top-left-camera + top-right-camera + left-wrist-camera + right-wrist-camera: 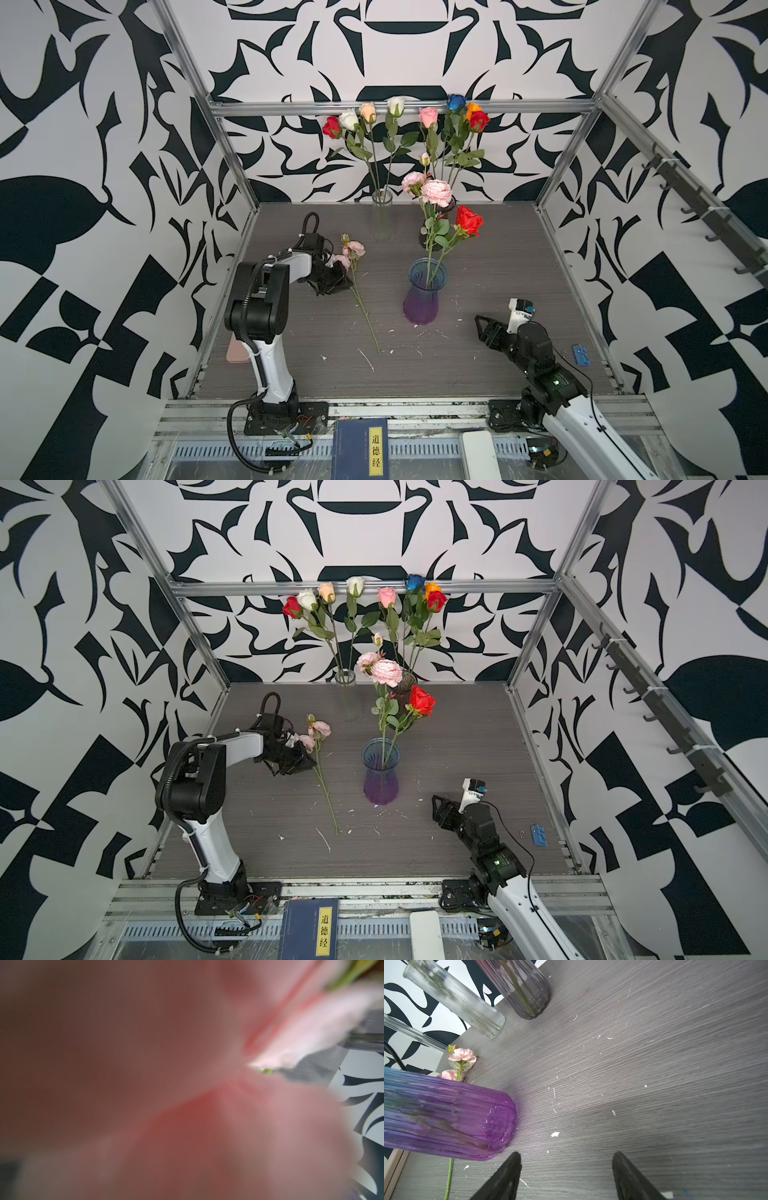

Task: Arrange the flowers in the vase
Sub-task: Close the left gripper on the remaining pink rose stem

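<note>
Left hand (334, 284) is low over the left half of the tabletop (498, 257), right against the pink flower (356, 249). My left wrist view is mostly blurred pink petals, and from above the fingers are one dark lump, so I cannot tell whether I have it pinched or how wide I stand.

The flower lies flat, with its blooms toward the far left corner. Its stem (365, 316) runs down toward the middle of the near edge.

Right hand (566, 1167) is wide and empty, parked low near the right of the near edge, just beside the blue-purple vase (424, 295). That vase stands about mid-tabletop and already holds a frilly pink bloom (435, 192) and a red rose (469, 221). At the far edge, a clear vase (382, 220) and a dark vase (525, 991) hold the other roses.

Handling, my guess:
- The flower looks very light, with soft cloth petals that will squash and a thin stem that likely flexes and swings when lifted.
- Best hold is the bare stem just under the blooms, never the petals, since up there the long tail hangs down and can be steered into the mouth.
- The vase is glass and looks tippy — go in gently between the two stems already there.
</note>
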